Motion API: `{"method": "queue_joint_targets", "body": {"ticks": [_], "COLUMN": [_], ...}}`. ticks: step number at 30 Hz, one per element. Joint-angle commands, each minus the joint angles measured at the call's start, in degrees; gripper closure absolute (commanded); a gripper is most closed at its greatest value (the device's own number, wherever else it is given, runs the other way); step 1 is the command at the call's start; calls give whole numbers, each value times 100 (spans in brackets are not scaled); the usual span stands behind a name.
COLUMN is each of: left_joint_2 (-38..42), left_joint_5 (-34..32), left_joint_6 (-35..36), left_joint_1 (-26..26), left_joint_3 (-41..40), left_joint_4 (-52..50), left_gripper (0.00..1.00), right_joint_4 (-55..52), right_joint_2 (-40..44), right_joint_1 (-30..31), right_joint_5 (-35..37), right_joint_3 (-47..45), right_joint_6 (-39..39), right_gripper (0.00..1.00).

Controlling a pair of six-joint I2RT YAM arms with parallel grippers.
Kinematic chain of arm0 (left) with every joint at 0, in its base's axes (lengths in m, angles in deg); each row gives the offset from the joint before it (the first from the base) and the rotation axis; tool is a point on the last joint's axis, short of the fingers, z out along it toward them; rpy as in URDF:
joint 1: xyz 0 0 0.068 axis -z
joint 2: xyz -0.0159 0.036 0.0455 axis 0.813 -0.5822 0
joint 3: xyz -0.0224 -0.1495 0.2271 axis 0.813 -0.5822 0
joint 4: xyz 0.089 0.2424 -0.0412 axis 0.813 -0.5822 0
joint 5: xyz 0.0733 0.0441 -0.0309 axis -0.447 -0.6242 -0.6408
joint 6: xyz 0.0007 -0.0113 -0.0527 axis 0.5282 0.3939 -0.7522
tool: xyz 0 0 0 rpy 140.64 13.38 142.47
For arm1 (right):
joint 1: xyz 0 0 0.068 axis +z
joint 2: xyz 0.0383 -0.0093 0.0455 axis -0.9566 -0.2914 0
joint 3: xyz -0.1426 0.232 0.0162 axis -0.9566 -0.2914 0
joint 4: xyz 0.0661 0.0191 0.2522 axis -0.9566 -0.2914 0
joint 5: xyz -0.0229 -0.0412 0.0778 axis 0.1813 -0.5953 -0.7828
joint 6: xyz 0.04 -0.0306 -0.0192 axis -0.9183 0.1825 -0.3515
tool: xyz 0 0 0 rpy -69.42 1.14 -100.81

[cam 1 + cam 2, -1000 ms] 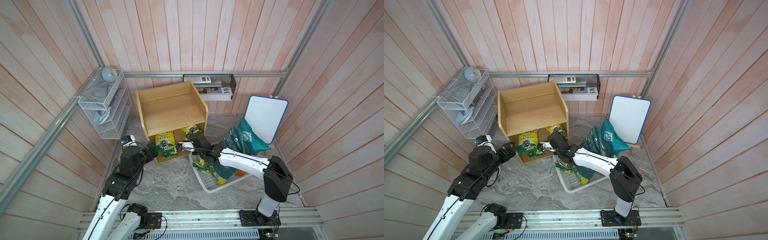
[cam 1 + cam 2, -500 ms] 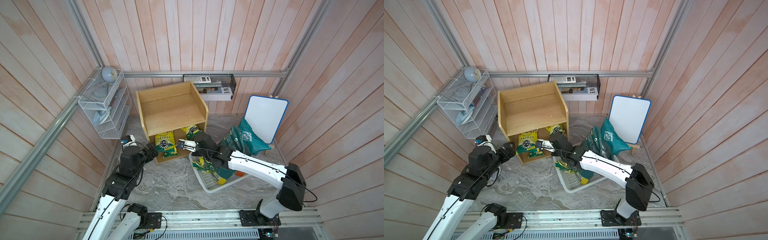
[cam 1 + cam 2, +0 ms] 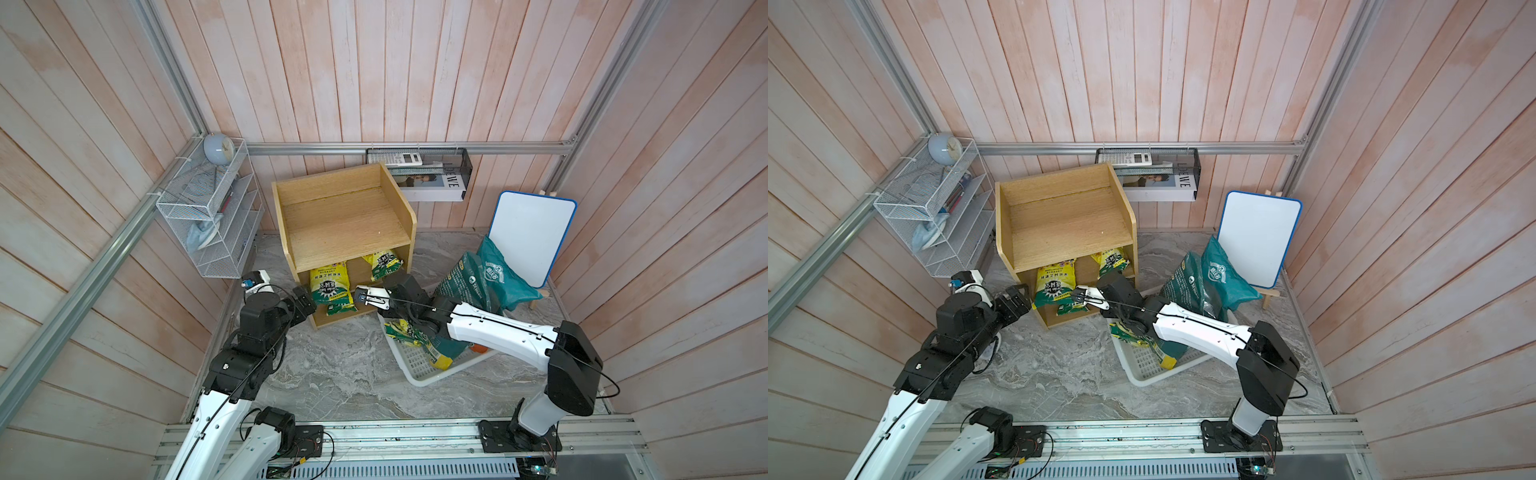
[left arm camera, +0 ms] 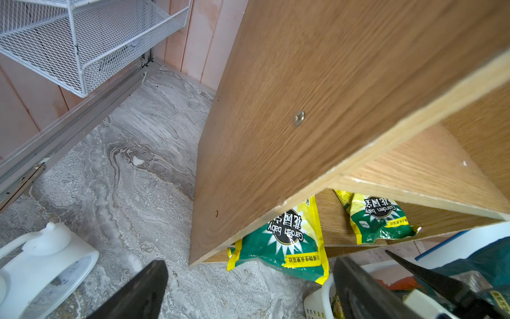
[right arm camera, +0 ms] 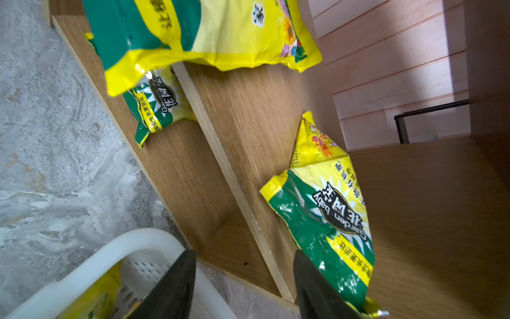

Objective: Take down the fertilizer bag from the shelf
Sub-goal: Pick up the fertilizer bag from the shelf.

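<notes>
From my seat the shelf (image 3: 345,216) reads as a small boxy unit of light wood-grain board with pale raw edges, a raised back and rounded side panels. It stands on the grey marbled floor (image 3: 340,374) by the far wall of pink planks. Glossy, crinkled plastic pouches sit on its lower tiers, yellow and green with a white starburst and a dark oval reading "Garden baby" beside Chinese characters I can't make out. The right-hand fertilizer bag (image 5: 325,221) is at the right end of the middle tier, standing on end but tilted, its long axis roughly upright and its printed face toward the near side. The left-hand fertilizer bag (image 3: 330,284) lies flat at the left of that tier, facing up. Its lower end hangs past the board's front edge over a third bag (image 3: 340,308) lying on the bottom tier. My right gripper (image 5: 242,279) is at the shelf's front with its black fingers spread and nothing between them. One finger overlaps the right-hand bag's edge, and I cannot tell whether it touches. My left gripper (image 4: 248,295) sits by the shelf's near left corner, its claw likewise wide apart. Just right of the shelf, a white perforated plastic basket (image 3: 419,380) holds another yellow-green pouch, with teal sacks (image 3: 494,278) behind it.
</notes>
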Motion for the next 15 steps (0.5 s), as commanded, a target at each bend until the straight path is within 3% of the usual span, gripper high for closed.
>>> {"method": "queue_joint_targets", "body": {"ticks": [1, 11, 15], "left_joint_2": [45, -37, -40], "left_joint_5": [-72, -45, -50], "left_joint_6": [73, 100, 101], "left_joint_1": [-28, -28, -28], "left_joint_3": [19, 42, 24], "left_joint_4": [26, 46, 30], "left_gripper": [0, 0, 0], "right_joint_4": [296, 794, 1038], "right_joint_2": [-143, -630, -801], "right_joint_1": [-140, -317, -438], "right_joint_5": [-16, 119, 125], "right_joint_3": [274, 469, 453], "right_joint_6": [113, 305, 278], "right_gripper": [39, 38, 44]}}
